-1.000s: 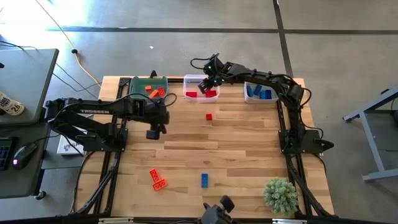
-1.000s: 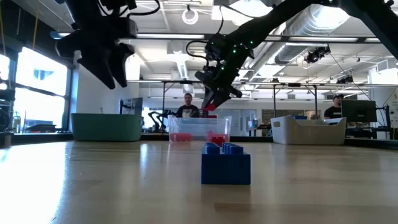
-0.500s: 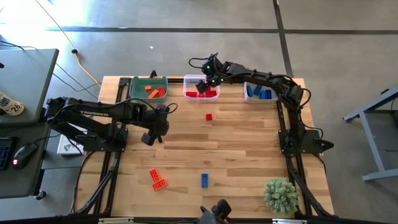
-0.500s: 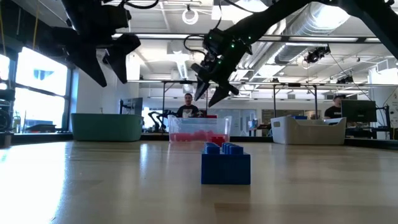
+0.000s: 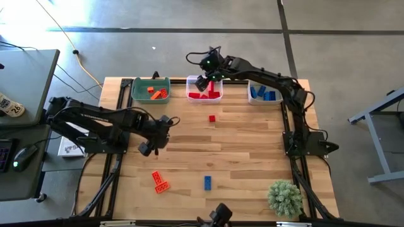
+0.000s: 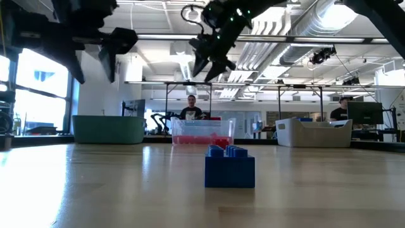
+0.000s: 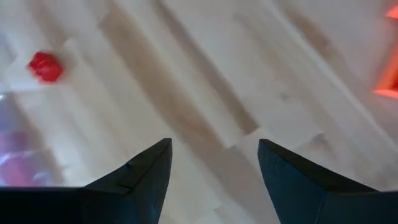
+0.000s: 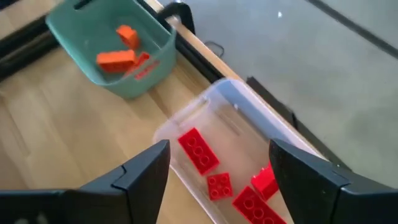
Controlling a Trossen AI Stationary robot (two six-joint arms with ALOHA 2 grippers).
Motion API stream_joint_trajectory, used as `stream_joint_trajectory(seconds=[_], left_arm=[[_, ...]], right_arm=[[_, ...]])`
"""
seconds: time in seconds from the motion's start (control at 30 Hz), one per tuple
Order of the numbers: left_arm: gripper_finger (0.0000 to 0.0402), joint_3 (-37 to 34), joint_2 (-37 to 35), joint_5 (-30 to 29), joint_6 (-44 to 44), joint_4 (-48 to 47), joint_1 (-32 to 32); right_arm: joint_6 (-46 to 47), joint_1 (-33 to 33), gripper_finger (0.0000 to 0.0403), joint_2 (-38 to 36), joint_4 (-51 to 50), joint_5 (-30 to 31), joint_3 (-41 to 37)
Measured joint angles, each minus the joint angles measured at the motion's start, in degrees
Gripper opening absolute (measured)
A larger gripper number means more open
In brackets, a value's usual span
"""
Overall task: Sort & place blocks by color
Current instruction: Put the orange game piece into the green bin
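High view, left to right: left gripper hangs over bare tabletop; green bin holds orange blocks; clear bin holds red blocks; grey bin holds blue blocks
Loose blocks on the table: orange pair toward the near left; blue block near centre front; small red block just in front of the clear bin
Step in hand: judged as between picks; neither arm carries a block; four loose pieces remain to sort
Left jaws: wide apart, empty, touching nothing; left wrist view shows only wood between the fingers
Right gripper: raised above the clear bin's left end
Right jaws: spread wide, empty; right wrist view looks down between them at red blocks lying in the bin
Next move: probably left gripper down onto the orange pair, jaws square to its sides; right arm likely suits the small red block
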Motion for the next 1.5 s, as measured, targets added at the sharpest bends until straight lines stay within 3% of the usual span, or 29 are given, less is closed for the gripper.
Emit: stream_joint_trajectory(seconds=[0.27, 0.53, 0.87, 1.1, 1.5], left_arm=[[0.0225, -3.05, 0.02, 1.23, -0.4, -0.32, -7.81], [0.0225, -4.09, 0.09, 1.23, -6.1, 0.58, -17.58], [0.0225, -4.09, 5.74, 1.18, -10.05, 3.75, -27.81], [0.0225, -4.11, 12.8, -0.15, -13.03, 10.45, -31.49], [0.0225, -4.08, 23.73, -2.56, -15.3, 12.15, -33.83]], right_arm=[[-0.01, 3.36, 0.0259, -0.04, -2.28, 0.99, 4.53], [3.9, 5.66, 0.0259, -0.01, -3.2, 0.46, 4.82], [7.11, 8.83, 0.0259, 0.01, -3.82, 0.73, 4.82], [8.01, 10.72, 0.0259, 0.01, -3.82, 2.23, 4.82], [10.77, 11.51, 0.0259, 0.03, -4.21, 2.26, 4.82]])
